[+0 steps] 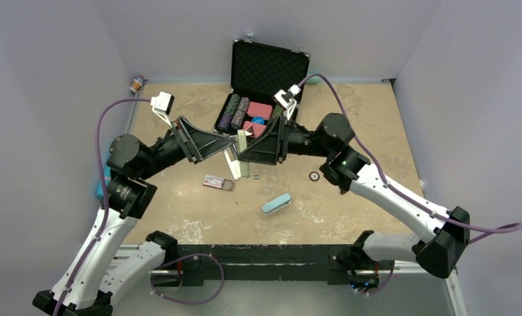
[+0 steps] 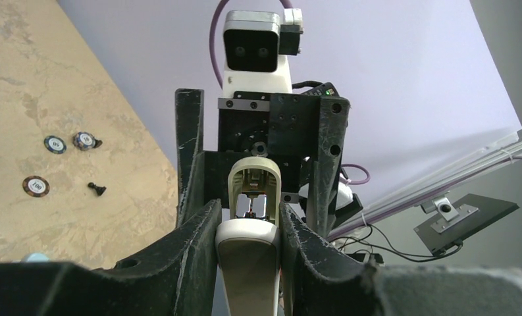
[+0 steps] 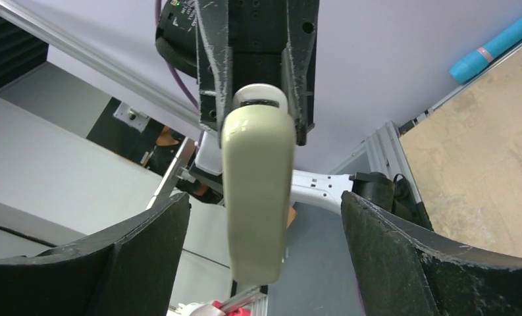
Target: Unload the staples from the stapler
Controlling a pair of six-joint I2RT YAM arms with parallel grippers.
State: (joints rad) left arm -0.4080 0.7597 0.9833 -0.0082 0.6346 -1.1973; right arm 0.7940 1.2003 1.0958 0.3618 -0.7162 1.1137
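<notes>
A pale cream-green stapler (image 1: 237,155) is held off the table between both arms, hinged open. My left gripper (image 1: 228,150) is shut on its lower body (image 2: 248,257). The raised upper arm (image 2: 255,184) shows shiny metal inside; I cannot make out any staples there. My right gripper (image 1: 249,153) is open, and its fingers (image 3: 146,250) stand wide on either side of the stapler's cover (image 3: 258,197) without touching it. A tiny grey speck (image 1: 256,176) lies on the table below; I cannot tell what it is.
An open black case (image 1: 271,62) with poker chips (image 1: 235,112) and red boxes stands at the back. A small clear box (image 1: 217,182), a teal oblong (image 1: 276,204) and a loose chip (image 1: 314,176) lie on the tan table. Further chips (image 2: 54,144) and a black screw (image 2: 97,189) lie nearby.
</notes>
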